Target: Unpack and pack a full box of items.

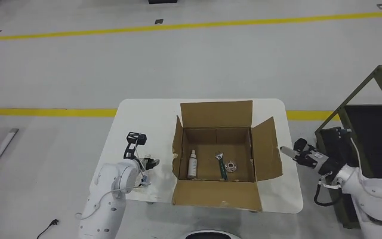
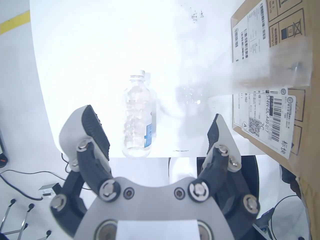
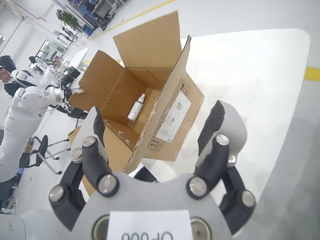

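Open cardboard box [image 1: 218, 194] sits mid-frame on a white table [image 1: 143, 116], all four flaps folded out. Inside it there's a white spray bottle [image 1: 192, 164] on the left, then a green-handled wrench [image 1: 221, 166], with a small round metal part [image 1: 231, 167] just beside it. The left gripper [image 1: 152, 162] hangs over the table's lower left, and the right gripper [image 1: 287, 150] is near the box's right flap. Yellow floor lines [image 1: 191, 25] run across the frame.

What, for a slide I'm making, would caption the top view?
Open cardboard box on a white table, holding a spray bottle, a wrench and a round part.
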